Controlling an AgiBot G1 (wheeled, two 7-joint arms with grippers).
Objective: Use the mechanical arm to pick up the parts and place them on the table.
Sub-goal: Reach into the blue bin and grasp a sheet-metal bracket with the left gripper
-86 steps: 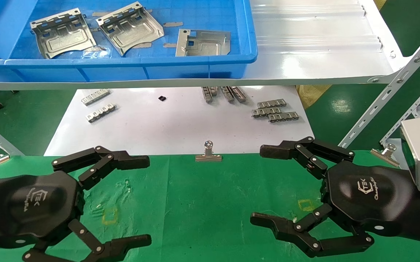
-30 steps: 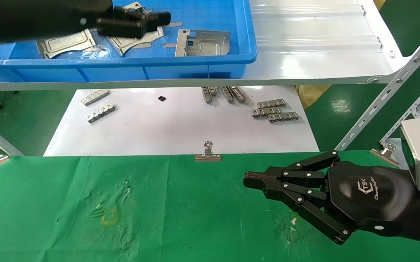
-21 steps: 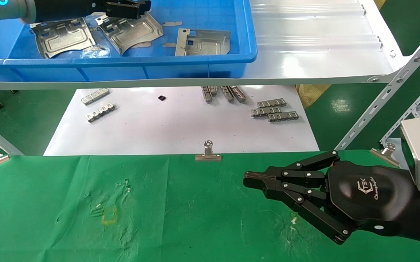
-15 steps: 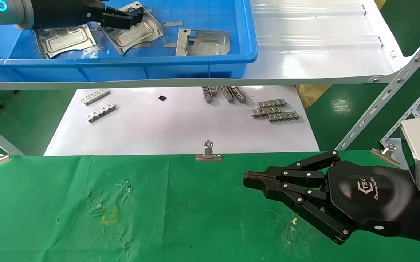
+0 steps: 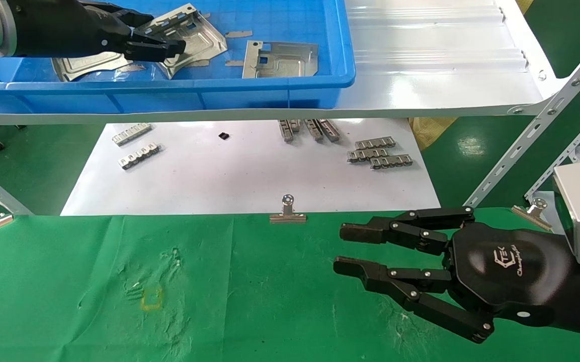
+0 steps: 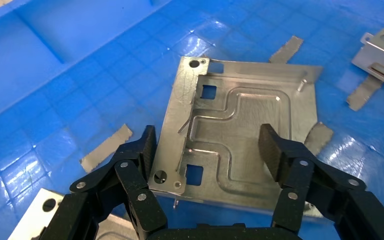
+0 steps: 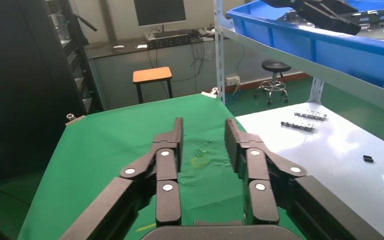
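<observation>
Three silvery parts lie in the blue bin (image 5: 169, 88): a left one (image 5: 86, 63) partly hidden by my arm, a middle one (image 5: 199, 35) and a right one (image 5: 279, 58). My left gripper (image 5: 164, 36) is open inside the bin, over the middle part's near-left side. In the left wrist view a part (image 6: 245, 130) with a corner hole and square cutouts shows between the open fingers (image 6: 142, 150) of the left gripper (image 6: 210, 147). My right gripper (image 5: 340, 249) is open and empty well above the green table (image 5: 249, 301); it also shows in the right wrist view (image 7: 203, 125).
The bin stands on a glossy white shelf (image 5: 435, 65) with slanted metal struts (image 5: 536, 130) at the right. Below lies a white sheet (image 5: 249, 171) with small ridged strips. Binder clips (image 5: 287, 213) sit on the cloth's far edge.
My left arm went level from over the table into the bin, then drew back left over the middle part. My right gripper shut, then opened again just now.
</observation>
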